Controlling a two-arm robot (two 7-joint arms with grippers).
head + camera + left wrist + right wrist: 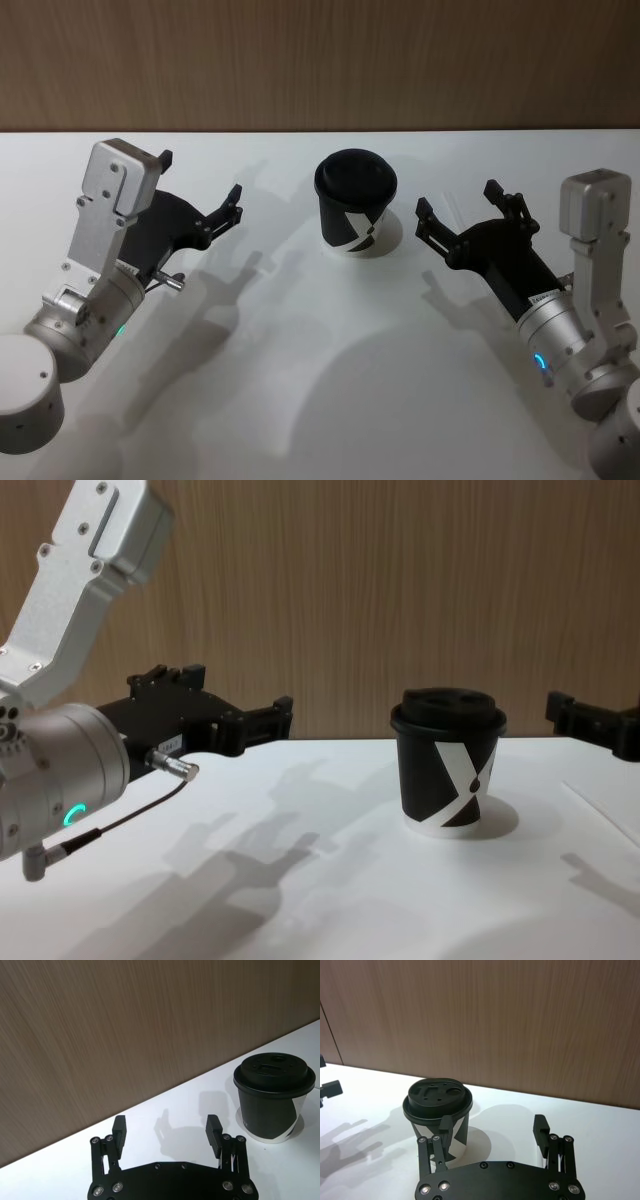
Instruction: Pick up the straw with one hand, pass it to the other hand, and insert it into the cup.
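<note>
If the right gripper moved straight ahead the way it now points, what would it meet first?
Most likely the cup. The right gripper points toward it with open jaws, and in the right wrist view one jaw, not the gap, lines up with the cup's side. Depth is unclear.

Black cup [355, 205] on white table [300, 390]

From the chest, the right claw [595, 722] is cut by the right edge, with only black fingertips reaching in. The straw [600, 805] is a faint pale line on the white tabletop [330, 880], hard to make out, and it runs off that same edge. In the right wrist view, a finger [446, 1127] hides part of the cup [437, 1100].
</note>
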